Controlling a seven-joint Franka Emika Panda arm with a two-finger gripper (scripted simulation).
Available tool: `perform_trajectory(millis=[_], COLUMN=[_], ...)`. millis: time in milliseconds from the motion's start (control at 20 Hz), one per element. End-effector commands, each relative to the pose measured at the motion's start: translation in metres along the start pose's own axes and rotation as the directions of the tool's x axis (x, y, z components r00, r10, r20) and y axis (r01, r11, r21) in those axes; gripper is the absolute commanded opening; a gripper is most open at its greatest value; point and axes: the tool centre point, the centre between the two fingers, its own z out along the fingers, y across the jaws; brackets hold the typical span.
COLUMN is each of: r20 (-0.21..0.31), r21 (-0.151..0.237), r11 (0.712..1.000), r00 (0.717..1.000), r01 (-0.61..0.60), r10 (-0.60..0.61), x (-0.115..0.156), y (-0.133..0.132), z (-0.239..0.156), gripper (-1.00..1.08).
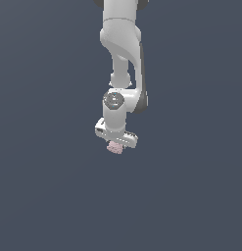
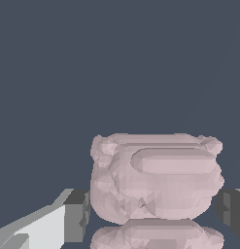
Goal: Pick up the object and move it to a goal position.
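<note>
pale pink object (image 2: 155, 177) — lumpy, ridged

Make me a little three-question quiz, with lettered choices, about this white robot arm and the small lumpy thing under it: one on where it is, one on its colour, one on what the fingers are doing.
1. Where is the lumpy object?
A. Directly beneath the arm's hand, between the fingers
B. Far off at the exterior view's left edge
C. On top of the arm

2. What colour is the object?
A. Bright green
B. Pale pink
C. Black

3. How do the fingers stand?
A. Pressed together with nothing between them
B. Out of sight in both views
C. Apart, one on each side of the object

Answers: 1 A, the object sits right under the gripper. 2 B, the wrist view shows it pale pink. 3 C, dark fingers flank it; whether they touch it is unclear.
</note>
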Motion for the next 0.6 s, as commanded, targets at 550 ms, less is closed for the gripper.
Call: perform_trajectory(millis=[550], r20=[0.0], r21=[0.0], r11=[1.0], r00=[1.0], r01=[0.0], r10=[0.0], x=[-0.003], y=[-0.017], z=[-0.044], gripper=[-1.0])
